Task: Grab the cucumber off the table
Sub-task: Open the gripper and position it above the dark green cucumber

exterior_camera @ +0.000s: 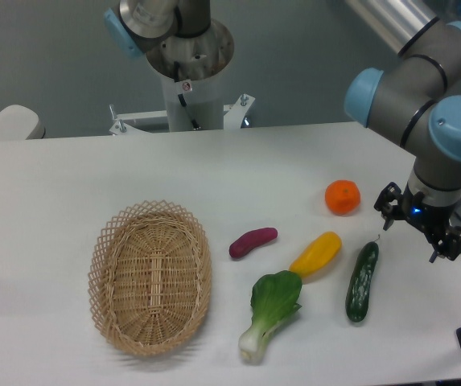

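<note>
The dark green cucumber (362, 281) lies on the white table (69, 177) at the right front, its long axis running front to back. My gripper (411, 240) hangs just right of the cucumber's far end, well above the tabletop. Its two black fingers (386, 215) stand apart, so it is open and holds nothing. It does not touch the cucumber.
A yellow pepper (316, 254) lies just left of the cucumber. A bok choy (272, 312), a purple sweet potato (253, 242) and an orange (343, 197) are nearby. A wicker basket (150, 277) stands at the left. The table's right edge is close to the gripper.
</note>
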Robot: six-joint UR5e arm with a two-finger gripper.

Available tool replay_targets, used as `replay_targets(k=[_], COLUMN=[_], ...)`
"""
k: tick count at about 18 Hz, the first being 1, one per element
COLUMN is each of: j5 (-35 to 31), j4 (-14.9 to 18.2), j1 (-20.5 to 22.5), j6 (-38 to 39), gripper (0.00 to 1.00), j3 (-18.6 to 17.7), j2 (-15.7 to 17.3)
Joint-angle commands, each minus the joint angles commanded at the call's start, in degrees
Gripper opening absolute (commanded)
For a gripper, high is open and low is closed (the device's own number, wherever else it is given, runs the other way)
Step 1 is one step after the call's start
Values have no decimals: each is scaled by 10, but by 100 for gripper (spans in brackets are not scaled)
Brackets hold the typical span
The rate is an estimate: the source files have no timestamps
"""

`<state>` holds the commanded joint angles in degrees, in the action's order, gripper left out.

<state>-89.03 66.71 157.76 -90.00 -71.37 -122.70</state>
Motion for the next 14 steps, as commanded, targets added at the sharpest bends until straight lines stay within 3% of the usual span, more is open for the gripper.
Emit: replay_targets(k=[6, 10, 14], j5=[2, 6, 4], j4=[11, 7, -37], j1=[0, -7, -12], j6=[10, 76, 191], gripper=[100, 100, 100], j3=[8, 7, 9], j2=[-4, -11, -39])
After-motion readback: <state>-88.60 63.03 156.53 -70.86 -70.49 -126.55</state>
